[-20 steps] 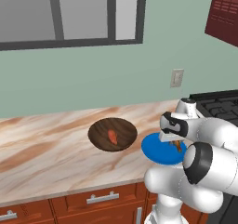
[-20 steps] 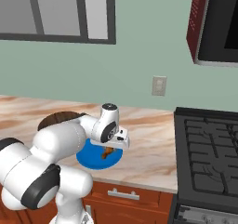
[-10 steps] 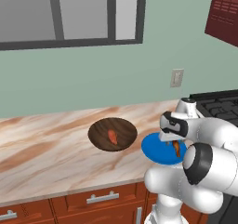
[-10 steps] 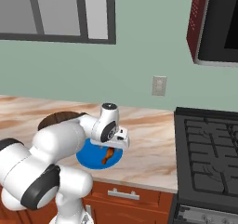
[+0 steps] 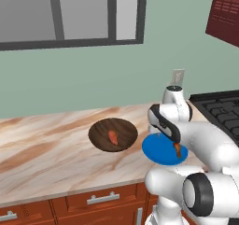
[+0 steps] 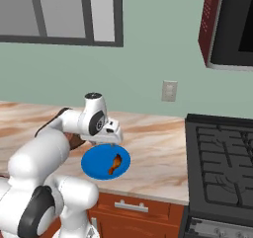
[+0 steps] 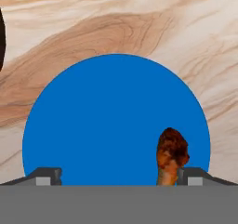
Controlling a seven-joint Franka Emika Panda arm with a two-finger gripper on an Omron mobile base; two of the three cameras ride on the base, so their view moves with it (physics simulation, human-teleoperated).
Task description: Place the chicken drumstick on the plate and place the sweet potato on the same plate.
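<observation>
My pincer [image 7: 116,175] now hangs above the plate [image 7: 107,121] with its jaws spread wide and nothing between them; half a second ago the chicken drumstick [image 7: 171,155] was already free of it. The drumstick now lies on the blue surface, near the rim, just beside one fingertip [image 7: 193,176]. I judge the first half of the job done. Farther along the counter [image 5: 42,144], the sweet potato [image 5: 112,136] sits in the dark wooden dish [image 5: 100,137], my next pick.

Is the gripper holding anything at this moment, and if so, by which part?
Nothing is held: the gripper is open above the plate, and the chicken drumstick lies there beside one fingertip.
</observation>
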